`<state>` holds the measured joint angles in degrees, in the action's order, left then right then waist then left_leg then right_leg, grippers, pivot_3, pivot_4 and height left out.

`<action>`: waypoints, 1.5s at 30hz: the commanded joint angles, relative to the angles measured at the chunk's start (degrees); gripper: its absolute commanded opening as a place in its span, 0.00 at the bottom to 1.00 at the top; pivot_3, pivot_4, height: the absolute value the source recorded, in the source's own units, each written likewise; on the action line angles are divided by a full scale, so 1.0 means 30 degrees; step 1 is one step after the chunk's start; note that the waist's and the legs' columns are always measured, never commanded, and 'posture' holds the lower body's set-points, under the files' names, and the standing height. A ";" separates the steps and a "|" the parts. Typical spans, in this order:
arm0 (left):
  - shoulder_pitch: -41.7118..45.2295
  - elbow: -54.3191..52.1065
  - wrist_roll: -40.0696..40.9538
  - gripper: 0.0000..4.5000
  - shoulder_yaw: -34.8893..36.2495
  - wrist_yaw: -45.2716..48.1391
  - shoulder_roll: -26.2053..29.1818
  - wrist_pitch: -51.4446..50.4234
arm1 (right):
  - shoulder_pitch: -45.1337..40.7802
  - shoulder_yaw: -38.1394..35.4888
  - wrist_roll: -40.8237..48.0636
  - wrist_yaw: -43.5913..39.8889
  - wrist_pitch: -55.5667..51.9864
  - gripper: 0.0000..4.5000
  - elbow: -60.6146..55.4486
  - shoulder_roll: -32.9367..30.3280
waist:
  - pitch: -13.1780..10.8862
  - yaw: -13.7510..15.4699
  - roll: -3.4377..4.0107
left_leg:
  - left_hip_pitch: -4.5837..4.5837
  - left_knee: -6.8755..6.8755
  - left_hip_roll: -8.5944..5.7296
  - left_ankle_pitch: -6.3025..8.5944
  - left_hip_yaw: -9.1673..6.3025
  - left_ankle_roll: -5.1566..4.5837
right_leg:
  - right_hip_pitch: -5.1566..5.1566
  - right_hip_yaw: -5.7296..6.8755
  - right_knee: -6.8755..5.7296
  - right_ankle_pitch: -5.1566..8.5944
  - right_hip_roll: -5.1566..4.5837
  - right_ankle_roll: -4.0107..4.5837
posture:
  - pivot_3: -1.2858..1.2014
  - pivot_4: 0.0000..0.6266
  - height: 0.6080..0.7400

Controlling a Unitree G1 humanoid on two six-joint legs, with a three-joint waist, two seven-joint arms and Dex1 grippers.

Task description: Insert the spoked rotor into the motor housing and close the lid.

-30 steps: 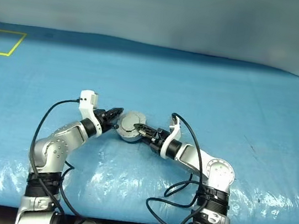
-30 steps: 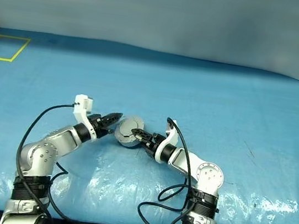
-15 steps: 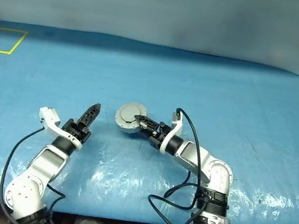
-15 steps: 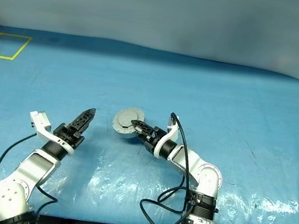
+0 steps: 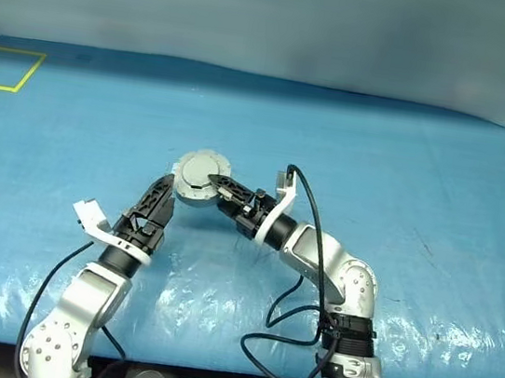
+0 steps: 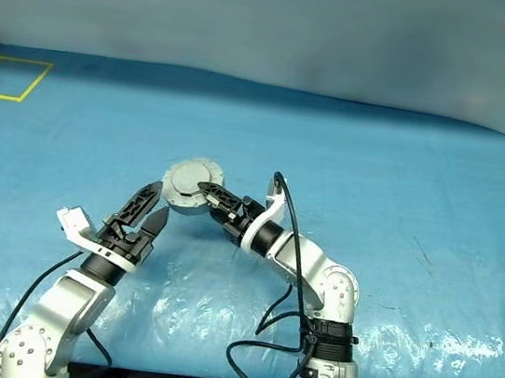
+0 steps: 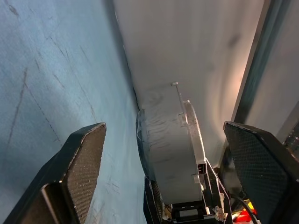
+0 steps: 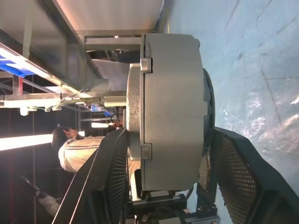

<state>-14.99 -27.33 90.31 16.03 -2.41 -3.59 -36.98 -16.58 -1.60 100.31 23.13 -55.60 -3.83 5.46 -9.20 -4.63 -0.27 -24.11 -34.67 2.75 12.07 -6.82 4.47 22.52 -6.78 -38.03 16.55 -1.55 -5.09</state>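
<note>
1. The motor housing (image 5: 200, 177) is a round silver-grey metal drum with its lid (image 8: 134, 109) closed flat on it, held up off the blue table (image 5: 404, 182).
2. The right gripper (image 5: 217, 184) pinches it between its jaws, at about 1 o'clock from the left gripper (image 6: 149, 210), whose jaws are spread and empty.
3. The right wrist view alone shows the seam edge-on and a person (image 8: 77, 149) beyond.
4. No writing is legible.

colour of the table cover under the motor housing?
Blue, plain and slightly wrinkled table cover; clearest in the left eye view.
</note>
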 commanded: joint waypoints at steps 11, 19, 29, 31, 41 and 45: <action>-0.0649 0.0132 0.1272 0.95 -0.2699 0.0685 -0.0873 0.2500 | 0.1043 0.2402 0.2294 -0.0107 0.1249 0.53 -0.1652 0.0235 | -0.0003 0.0018 0.0004 | -0.0034 -0.0104 0.0000 0.0003 -0.0005 -0.0006 | 0.0000 -0.0003 -0.0023 -0.0007 0.0009 -0.0012 | 0.52 0.24 1.00; -0.0575 0.0321 0.1985 0.53 -0.3124 0.0092 -0.1079 0.3643 | 0.1122 0.2668 0.1932 -0.0118 0.1487 0.53 -0.1879 -0.0340 | -0.0002 0.0067 0.0003 | -0.0053 -0.0121 -0.0003 0.0003 -0.0013 -0.0006 | 0.0003 0.0000 -0.0023 -0.0016 0.0009 -0.0024 | 0.52 0.24 1.00; 0.1030 0.0621 0.1579 0.52 -0.2430 -0.1117 -0.0223 0.5190 | 0.1257 0.3641 -0.4785 -0.4246 0.1012 0.89 -0.4757 -0.3872 | -0.0001 0.0144 0.0006 | -0.0063 -0.0149 -0.0002 0.0003 -0.0022 -0.0007 | 0.0011 0.0004 -0.0033 -0.0022 0.0019 -0.0035 | 0.52 0.24 1.00; 0.2351 0.1377 0.1342 0.52 -0.1816 -0.1681 0.0461 0.5357 | 0.1296 0.3823 -0.6608 -0.4949 0.1178 1.00 -0.5409 -0.4727 | -0.0001 0.0268 0.0003 | -0.0064 -0.0161 -0.0002 -0.0002 -0.0029 -0.0009 | 0.0007 0.0009 -0.0037 -0.0028 0.0022 -0.0048 | 0.52 0.24 1.00; 1.0910 0.9958 -0.1637 0.52 0.0003 -0.1522 0.4093 0.3718 | 0.2580 0.7684 -2.0489 -0.7260 0.6004 1.00 -0.8307 -0.8547 | 0.0002 0.0628 -0.0017 | -0.0083 -0.0207 -0.0028 -0.0029 -0.0041 -0.0004 | -0.0011 0.0008 -0.0011 -0.0085 0.0020 -0.0116 | 0.52 0.24 1.00; 1.4094 1.4221 -0.3541 0.52 0.0272 -0.0218 0.4631 0.3132 | 0.3545 0.9037 -2.5123 -0.7216 0.8416 1.00 -0.8199 -0.9058 | 0.0001 0.0685 -0.0022 | -0.0104 -0.0187 -0.0031 -0.0096 -0.0056 0.0110 | 0.0006 0.0018 0.0017 -0.0085 0.0021 -0.0118 | 0.52 0.24 1.00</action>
<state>23.75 13.71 81.42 16.13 -6.63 9.60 -26.96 -6.38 24.73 29.60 1.25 -34.05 -26.48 -22.43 -9.19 -2.57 -0.33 -24.42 -35.20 2.66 11.78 -6.99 4.81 22.53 -6.73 -37.96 16.29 -1.49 -5.44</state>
